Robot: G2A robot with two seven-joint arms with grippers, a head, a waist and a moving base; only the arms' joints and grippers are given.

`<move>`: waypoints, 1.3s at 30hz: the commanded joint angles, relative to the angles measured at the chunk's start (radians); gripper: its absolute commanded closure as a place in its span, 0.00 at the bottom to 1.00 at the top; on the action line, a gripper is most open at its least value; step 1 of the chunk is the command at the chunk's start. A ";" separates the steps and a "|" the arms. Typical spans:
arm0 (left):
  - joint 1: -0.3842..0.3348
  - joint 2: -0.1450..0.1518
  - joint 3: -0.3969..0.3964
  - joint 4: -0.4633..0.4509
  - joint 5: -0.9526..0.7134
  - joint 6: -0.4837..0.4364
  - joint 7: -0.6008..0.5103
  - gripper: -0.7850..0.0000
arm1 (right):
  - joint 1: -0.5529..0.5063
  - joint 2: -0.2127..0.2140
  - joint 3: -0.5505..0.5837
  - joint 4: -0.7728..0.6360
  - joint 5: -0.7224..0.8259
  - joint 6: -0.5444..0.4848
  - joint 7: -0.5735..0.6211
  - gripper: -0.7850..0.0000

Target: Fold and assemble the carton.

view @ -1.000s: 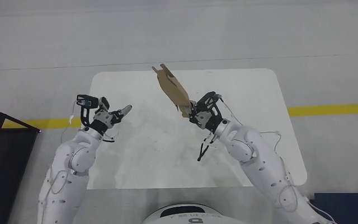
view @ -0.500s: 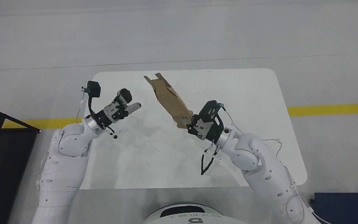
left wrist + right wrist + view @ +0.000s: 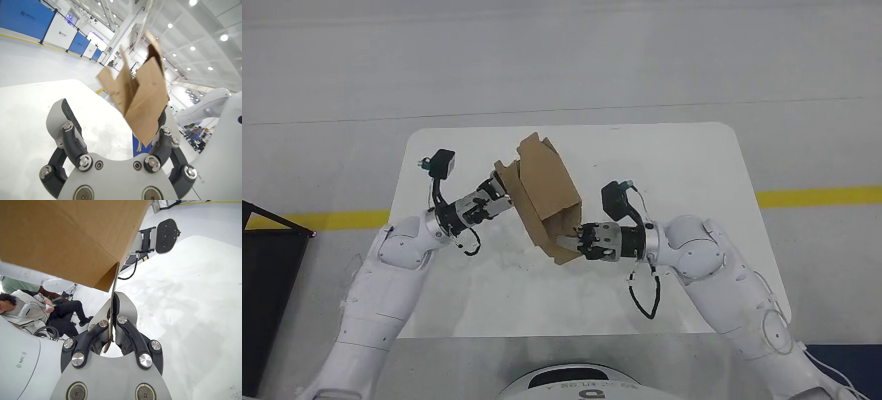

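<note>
A brown cardboard carton (image 3: 545, 195), partly opened into a sleeve, hangs above the middle of the white worktop (image 3: 692, 180), its long axis running far to near. The right hand (image 3: 577, 240) is clamped tight on a flap at its near right corner. The left hand (image 3: 500, 196) — fingers spread wide, gripping nothing — sits just left of the carton, with a flap between them. A second ago the carton was flat and the left hand was well apart.
</note>
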 commanded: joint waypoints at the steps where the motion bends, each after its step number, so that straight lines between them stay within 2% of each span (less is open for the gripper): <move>1: -0.010 0.002 0.014 0.018 -0.048 0.003 -0.017 0.15 | 0.010 0.002 -0.001 0.009 0.022 0.008 0.015 1.00; 2: -0.014 0.002 0.019 0.028 -0.075 0.003 -0.021 0.29 | 0.014 0.003 -0.004 0.012 0.028 0.012 0.020 1.00; 3: -0.019 0.003 0.023 0.038 -0.102 0.002 -0.025 0.36 | 0.018 0.004 -0.006 0.014 0.033 0.016 0.025 1.00; 7: -0.039 0.008 0.032 0.066 -0.169 -0.005 -0.061 0.51 | 0.033 0.007 -0.021 0.021 0.050 0.027 0.047 1.00; 15: -0.051 0.016 0.033 0.065 -0.237 -0.005 -0.107 0.53 | 0.063 0.012 -0.053 0.036 0.092 0.018 0.089 1.00; 19: -0.050 0.017 0.032 0.068 -0.253 -0.005 -0.108 0.57 | 0.072 0.016 -0.061 0.043 0.110 0.008 0.102 1.00; 23: -0.050 0.018 0.028 0.071 -0.266 -0.005 -0.110 0.75 | 0.080 0.019 -0.068 0.048 0.127 0.010 0.107 1.00; 26: -0.046 0.019 0.024 0.065 -0.266 -0.005 -0.110 1.00 | 0.087 0.021 -0.074 0.056 0.153 -0.001 0.117 1.00; 32: -0.035 0.019 0.015 0.052 -0.258 -0.005 -0.109 1.00 | 0.101 0.026 -0.080 0.072 0.184 0.003 0.124 1.00; 33: -0.034 0.019 0.013 0.051 -0.261 -0.005 -0.106 1.00 | 0.103 0.027 -0.080 0.074 0.185 0.007 0.122 0.69; 34: -0.031 0.019 0.013 0.051 -0.273 -0.005 -0.104 1.00 | 0.104 0.028 -0.080 0.075 0.185 0.012 0.119 0.29; 35: -0.031 0.019 0.013 0.052 -0.286 -0.005 -0.107 1.00 | 0.104 0.028 -0.080 0.076 0.187 0.014 0.116 0.04; 36: -0.033 0.019 0.012 0.055 -0.295 -0.005 -0.110 1.00 | 0.105 0.029 -0.079 0.078 0.188 0.017 0.110 0.00; 39: -0.038 0.023 0.011 0.058 -0.312 -0.005 -0.110 1.00 | 0.106 0.031 -0.076 0.074 0.176 0.016 0.098 0.00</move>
